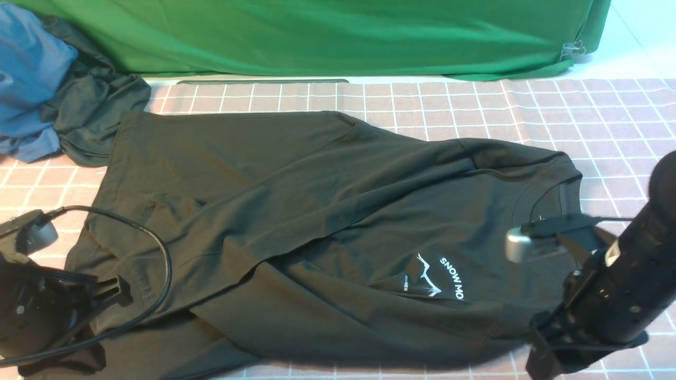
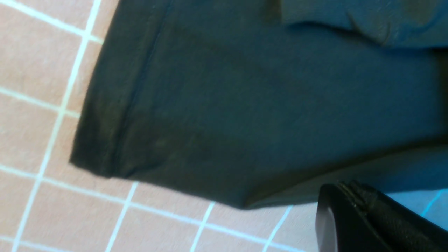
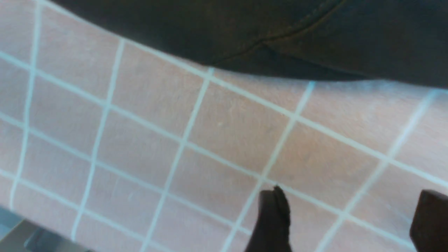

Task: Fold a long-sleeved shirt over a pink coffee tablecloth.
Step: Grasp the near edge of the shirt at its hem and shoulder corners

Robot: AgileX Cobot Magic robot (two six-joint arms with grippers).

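The long-sleeved shirt (image 1: 317, 211) is black and lies flat across the pink coffee tablecloth (image 1: 607, 116), collar to the right, hem to the left. One sleeve is folded across the body, and the white "SNOW MO" print shows near the collar. In the left wrist view, my left gripper (image 2: 341, 187) is shut, its tip at the edge of the shirt (image 2: 262, 105). I see no cloth between its fingers. In the right wrist view, my right gripper (image 3: 351, 196) is open over bare tablecloth (image 3: 140, 122), empty, just off the shirt's edge (image 3: 280, 28).
A bright green cloth (image 1: 317, 37) hangs along the back. A blue garment (image 1: 31, 79) and a dark grey-green one (image 1: 100, 111) are bunched at the far left, touching the shirt's corner. The left arm (image 1: 37, 311) and right arm (image 1: 607, 301) stand over the near corners.
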